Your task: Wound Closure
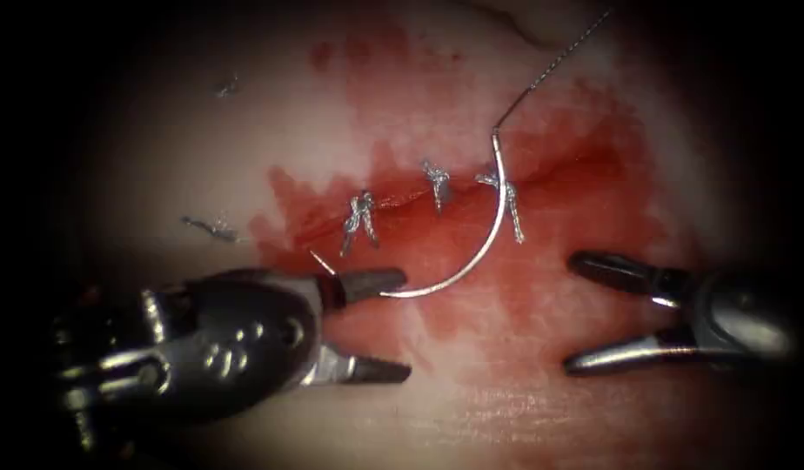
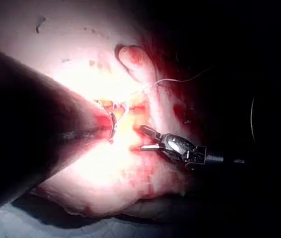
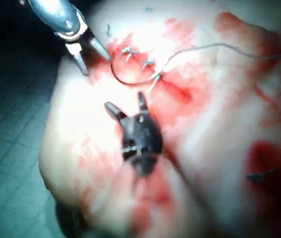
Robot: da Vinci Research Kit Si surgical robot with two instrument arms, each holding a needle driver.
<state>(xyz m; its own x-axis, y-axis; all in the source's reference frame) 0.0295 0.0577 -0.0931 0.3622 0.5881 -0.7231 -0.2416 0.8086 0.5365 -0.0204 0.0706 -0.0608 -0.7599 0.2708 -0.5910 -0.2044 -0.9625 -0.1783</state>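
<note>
- On tissue [image 1: 202, 157], over the cut [image 1: 402, 202]: needle [image 1: 485, 248] lies loose, not in tissue; thread [image 1: 554, 61] trails from its tail.
- Left gripper [image 1: 380, 326]: released, holds nothing; one jaw beside needle tip.
- Right gripper [image 1: 580, 313]: released, holds nothing.
- Three knots [image 1: 437, 181] along cut.

Needle [image 1: 489, 244]: bare metal, polished, thin bright glint along the whole curve.

Thread [image 1: 554, 63]: fine grey strand, twisted or braided look in the upper right of the endoscope frame, dull sheen.

Knots [image 1: 360, 219] along the cut: same grey strand, frayed and fuzzy at the ends.

Tissue [image 1: 271, 113]: pale, soft, moist, faintly glossy; finely grained in the lower middle.

Red fluid [image 1: 585, 174]: wet film, shiny, soaked into the surface around the cut.

Left tool [image 1: 378, 326]: dark metal, smooth body with bright steel pins and highlights; jaw tips matt and darker.

Right tool [image 1: 585, 315]: dark metal, glossy, smooth, with silvery reflections along the lower jaw.
</note>
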